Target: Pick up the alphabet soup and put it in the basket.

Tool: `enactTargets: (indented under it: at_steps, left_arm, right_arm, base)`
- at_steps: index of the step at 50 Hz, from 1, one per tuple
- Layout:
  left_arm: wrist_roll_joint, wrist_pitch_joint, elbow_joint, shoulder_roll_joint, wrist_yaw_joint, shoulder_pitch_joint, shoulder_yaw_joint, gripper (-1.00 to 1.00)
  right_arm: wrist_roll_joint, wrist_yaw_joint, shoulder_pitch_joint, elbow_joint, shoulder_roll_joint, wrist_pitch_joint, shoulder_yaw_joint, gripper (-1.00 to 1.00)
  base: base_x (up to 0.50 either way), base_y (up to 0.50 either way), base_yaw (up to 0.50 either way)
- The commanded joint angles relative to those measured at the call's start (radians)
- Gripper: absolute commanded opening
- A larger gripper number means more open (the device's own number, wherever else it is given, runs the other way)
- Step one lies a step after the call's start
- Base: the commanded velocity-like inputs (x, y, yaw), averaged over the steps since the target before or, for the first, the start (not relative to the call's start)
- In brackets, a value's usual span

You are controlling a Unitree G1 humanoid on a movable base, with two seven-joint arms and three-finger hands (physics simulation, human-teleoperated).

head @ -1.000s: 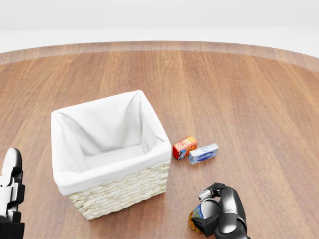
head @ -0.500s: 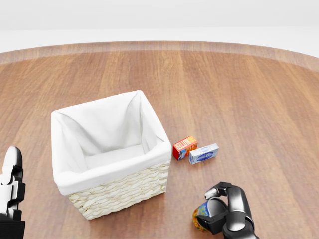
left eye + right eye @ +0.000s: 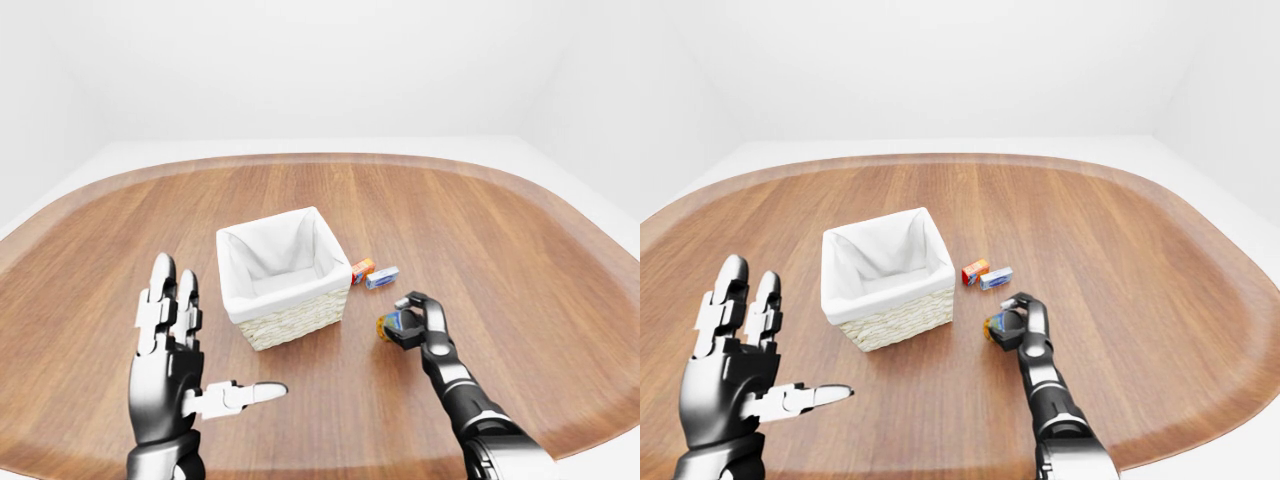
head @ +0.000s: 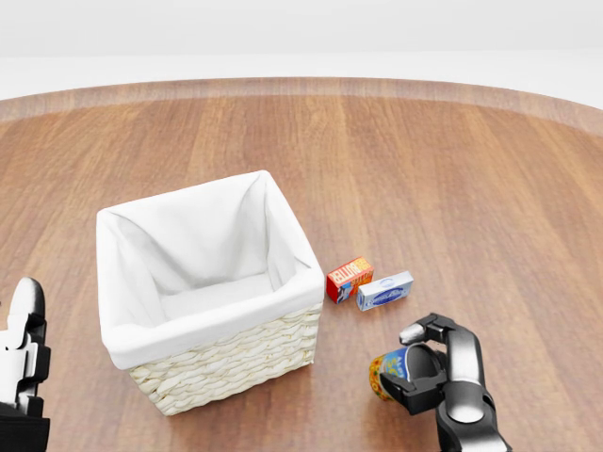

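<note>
My left robot hand [image 3: 175,375] is idle at the left of the left-eye view, fingers spread wide and holding nothing. Next along sits the basket [image 4: 226,363] on the desk [image 4: 452,169], white liner showing and nothing visible inside it. Just to its right lie a small red box [image 4: 349,279] and a pale blue box [image 4: 384,291], touching each other (neither is my concern). Lower right in the head view, my right robot hand [image 4: 429,363] is curled around the alphabet soup [image 4: 388,374], which lies tipped on its side; whether the can is lifted off the wood or resting on it I cannot tell. I judge I am at the pick-up step. Next I need a firm lift, then a carry leftward over the basket's near rim, high enough to clear the wicker before letting go
</note>
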Motion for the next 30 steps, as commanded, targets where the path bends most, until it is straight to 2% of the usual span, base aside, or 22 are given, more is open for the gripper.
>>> enactTargets:
  at_steps: [1, 11, 18, 22, 24, 25, 26, 27, 28, 30]
  left_arm:
    - [0.001, 0.0, 0.003, 0.005, 0.005, 0.003, -0.007, 1.0]
    - [-0.002, 0.0, -0.004, 0.005, 0.004, 0.007, -0.007, 1.0]
    - [0.0, 0.0, -0.006, 0.007, 0.005, 0.01, -0.01, 1.0]
    - [-0.002, 0.0, -0.004, 0.007, 0.004, 0.007, -0.008, 1.0]
    - [-0.002, 0.0, -0.004, 0.007, 0.004, 0.007, -0.008, 1.0]
    - [-0.003, 0.0, -0.004, 0.007, 0.003, 0.009, -0.009, 1.0]
    - [-0.002, 0.0, -0.004, 0.007, 0.003, 0.009, -0.009, 1.0]
    - [-0.002, 0.0, -0.004, 0.007, 0.003, 0.009, -0.009, 1.0]
    - [-0.003, 0.0, -0.002, 0.008, 0.003, 0.006, -0.009, 1.0]
    - [-0.003, 0.0, -0.002, 0.008, 0.003, 0.006, -0.009, 1.0]
  right_arm:
    - [0.041, 0.025, 0.074, -0.254, -0.004, 0.0, -0.004, -1.0]
    - [0.058, 0.058, 0.17, -0.575, 0.006, 0.0, -0.021, -1.0]
    - [0.058, 0.062, 0.188, -0.686, 0.005, 0.0, -0.031, -1.0]
    - [0.052, 0.06, 0.182, -0.725, 0.004, 0.034, -0.034, -1.0]
    - [0.051, 0.06, 0.182, -0.726, 0.004, 0.035, -0.035, -1.0]
    - [0.049, 0.057, 0.167, -0.753, 0.0, 0.068, -0.037, -1.0]
    - [0.05, 0.056, 0.161, -0.769, -0.001, 0.084, -0.039, -1.0]
    - [0.05, 0.056, 0.16, -0.77, -0.001, 0.086, -0.039, -1.0]
    - [0.053, 0.057, 0.153, -0.791, -0.003, 0.107, -0.042, -1.0]
    - [0.053, 0.057, 0.153, -0.794, -0.003, 0.109, -0.042, -1.0]
  base:
    - [0.0, 0.0, 0.0]
    - [0.0, 0.0, 0.0]
    - [0.0, 0.0, 0.0]
    - [0.0, 0.0, 0.0]
    - [0.0, 0.0, 0.0]
    - [0.0, 0.0, 0.0]
    - [0.0, 0.0, 0.0]
    - [0.0, 0.0, 0.0]
    - [0.0, 0.0, 0.0]
    - [0.0, 0.0, 0.0]
